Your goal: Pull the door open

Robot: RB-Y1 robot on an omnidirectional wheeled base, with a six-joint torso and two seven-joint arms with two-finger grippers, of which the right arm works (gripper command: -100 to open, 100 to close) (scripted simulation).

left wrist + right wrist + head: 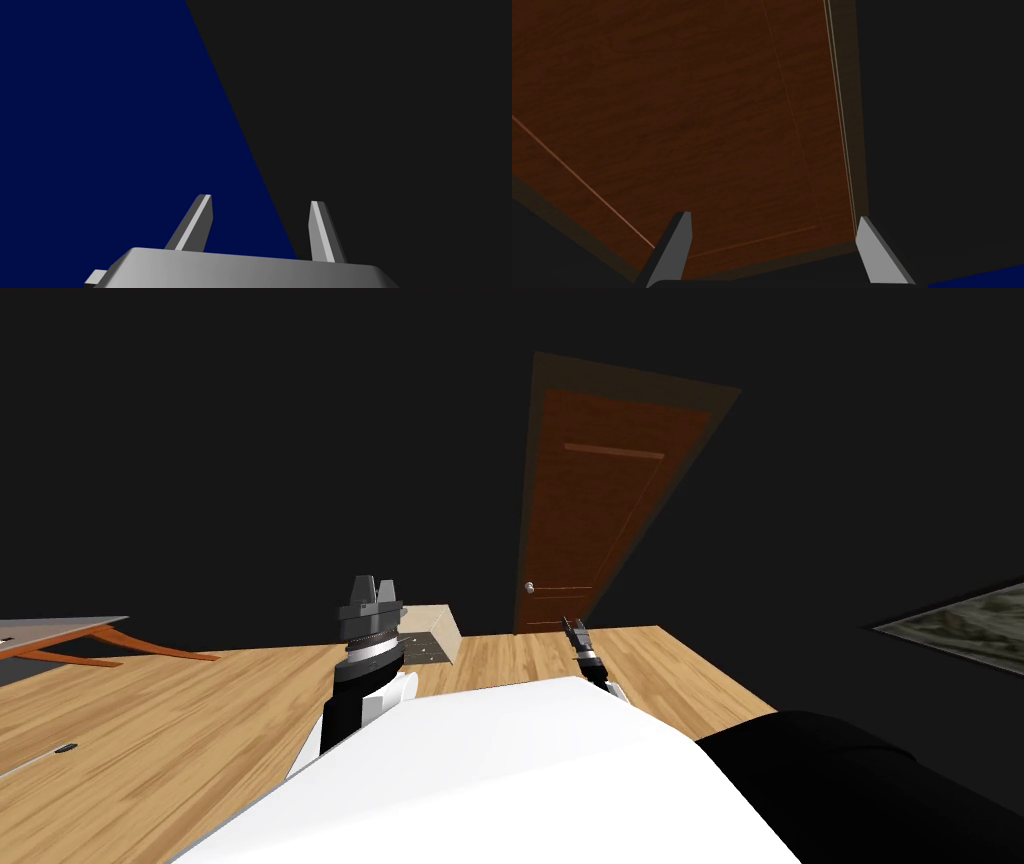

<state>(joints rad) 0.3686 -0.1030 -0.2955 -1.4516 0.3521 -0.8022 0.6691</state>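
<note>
Door (pixel 600 508) stands ahead across the wood floor (pixel 150 718), knob (pixel 529 587) at its left edge. Right gripper (pixel 772 215) faces its brown panel, apart from the knob, jaws released; left gripper (pixel 260 198) hangs alongside, jaws released too.

table (pixel 55 631) cut at edge, door (pixel 687 100) cropped rt wrist view, knob (pixel 529 587) tiny
</note>
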